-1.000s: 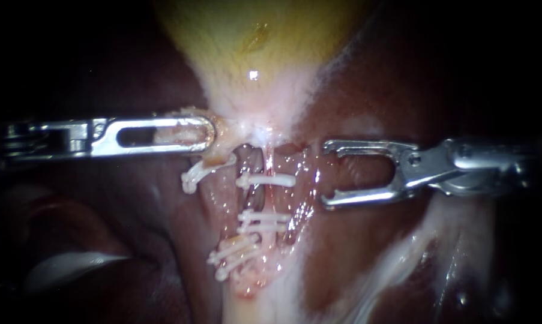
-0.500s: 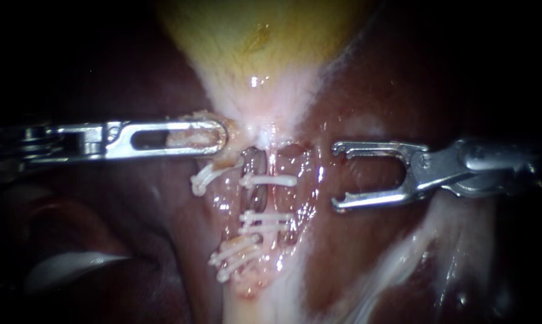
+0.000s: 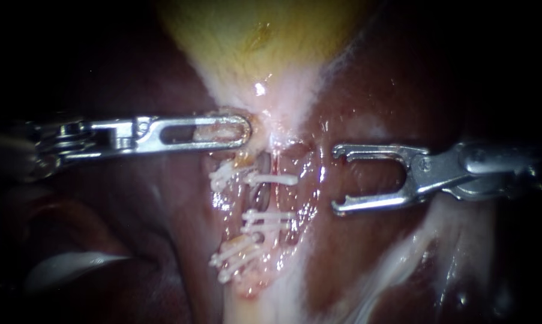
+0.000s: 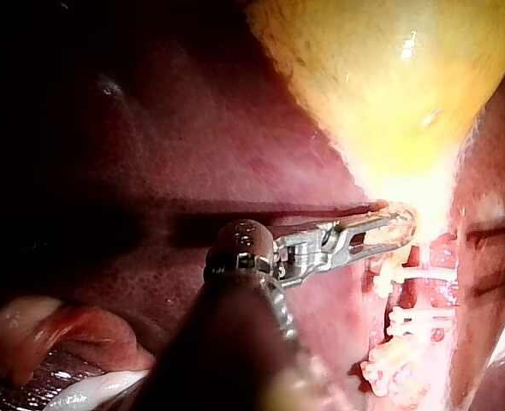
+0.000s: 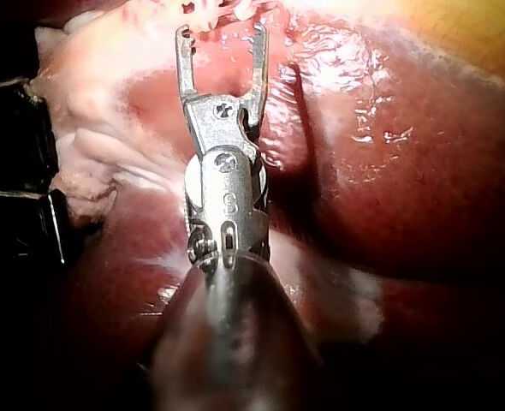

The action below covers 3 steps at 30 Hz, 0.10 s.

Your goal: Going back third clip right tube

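Observation:
The yellow gallbladder [image 3: 252,36] narrows to a pale neck. My left instrument [image 3: 243,132] is shut on tissue at that neck; the left wrist view shows its jaws [image 4: 398,229] closed over the pale tissue. Below the neck, white clips cross two tubes. One clip [image 3: 222,176] sits on the left tube. Three clips [image 3: 275,178] [image 3: 269,214] [image 3: 264,227] cross the right tube [image 3: 260,195]. Two more clips [image 3: 234,257] lie lower down. My right instrument [image 3: 338,179] stands right of the clips, jaws open and empty, also seen in its wrist view [image 5: 222,32].
Dark red liver [image 3: 367,258] surrounds the field on both sides. A pale band of tissue [image 3: 403,252] runs down at the lower right. A pale fold [image 3: 72,267] lies at the lower left, below my left instrument's shaft.
My left instrument has moved right, carrying the neck tissue and the left tube's clip with it. My right instrument drew back slightly to the right, then held still, jaws open.

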Available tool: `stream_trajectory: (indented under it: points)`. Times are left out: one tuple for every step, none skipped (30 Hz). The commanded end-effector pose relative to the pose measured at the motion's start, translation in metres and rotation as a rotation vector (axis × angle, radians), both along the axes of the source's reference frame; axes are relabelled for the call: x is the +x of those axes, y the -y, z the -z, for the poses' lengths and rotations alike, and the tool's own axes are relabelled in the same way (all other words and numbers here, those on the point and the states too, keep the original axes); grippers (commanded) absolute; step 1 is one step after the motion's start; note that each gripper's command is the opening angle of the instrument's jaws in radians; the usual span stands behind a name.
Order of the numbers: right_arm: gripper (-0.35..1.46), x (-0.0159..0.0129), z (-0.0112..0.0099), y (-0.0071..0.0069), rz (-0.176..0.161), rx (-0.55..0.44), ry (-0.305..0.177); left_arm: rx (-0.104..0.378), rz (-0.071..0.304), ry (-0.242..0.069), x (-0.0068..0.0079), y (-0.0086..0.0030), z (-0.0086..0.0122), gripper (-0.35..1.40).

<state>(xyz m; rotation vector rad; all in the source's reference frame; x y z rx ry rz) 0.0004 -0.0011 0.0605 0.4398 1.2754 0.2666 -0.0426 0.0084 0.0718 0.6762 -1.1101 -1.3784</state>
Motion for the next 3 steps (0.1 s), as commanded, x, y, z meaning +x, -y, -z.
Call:
stream_trajectory:
  points:
    - [0.50, 0.0000, 0.0000, 0.0000, 0.000, 0.000, 0.000, 0.001, -0.001, -0.001, 0.0000, 0.0000, 0.0000, -0.35]
    - [0.50, 0.0000, 0.0000, 0.0000, 0.000, 0.000, 0.000, 0.001, -0.001, -0.001, 0.0000, 0.0000, 0.0000, -0.35]
    - [0.50, 0.0000, 0.0000, 0.0000, 0.000, 0.000, 0.000, 0.001, -0.001, -0.001, 0.0001, 0.0000, 0.0000, -0.35]
